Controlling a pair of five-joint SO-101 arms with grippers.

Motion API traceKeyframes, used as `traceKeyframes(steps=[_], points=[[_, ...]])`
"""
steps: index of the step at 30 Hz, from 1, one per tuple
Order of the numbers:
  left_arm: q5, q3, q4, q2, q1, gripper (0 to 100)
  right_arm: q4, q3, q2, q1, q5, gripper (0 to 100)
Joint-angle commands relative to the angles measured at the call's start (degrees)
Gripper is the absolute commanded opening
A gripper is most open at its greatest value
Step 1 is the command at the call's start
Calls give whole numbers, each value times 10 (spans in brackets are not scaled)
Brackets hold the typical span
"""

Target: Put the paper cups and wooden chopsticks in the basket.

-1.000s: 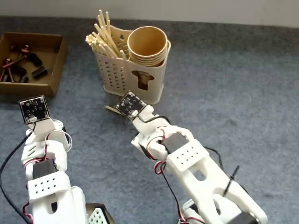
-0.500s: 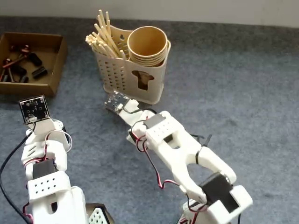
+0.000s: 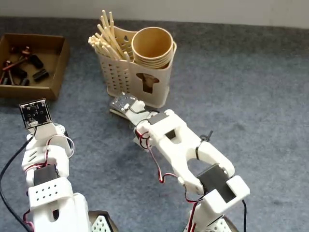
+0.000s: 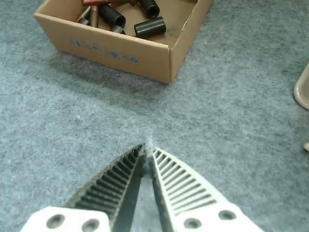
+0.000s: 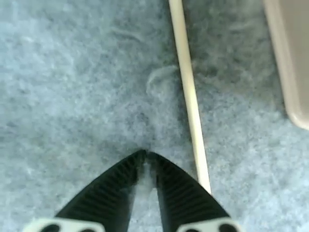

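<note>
Right pincer (image 5: 146, 153) closed, empty. Wooden chopstick (image 5: 188, 96) flat on tabletop (image 5: 72, 72), just beside it; long axis parallel to pincer, running ahead past its tips. Left pincer (image 4: 146, 152) closed.

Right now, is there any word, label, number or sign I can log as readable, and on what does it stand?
Blue print along the outer side of the cardboard box: too blurred to read.
On the basket, the paper cups and the loose chopstick on the table: no print to be seen.
Readable text in these views: none.
</note>
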Motion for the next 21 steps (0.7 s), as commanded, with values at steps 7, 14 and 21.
traceKeyframes(steps=[7, 14, 21], points=[[2, -2, -12, -7, 1, 11, 101, -20, -5, 8, 6, 6], [2, -2, -12, -7, 1, 11, 98, -18, -87, 9, 6, 10], [2, -2, -12, -7, 2, 11, 44, -15, -94, 10, 6, 167]])
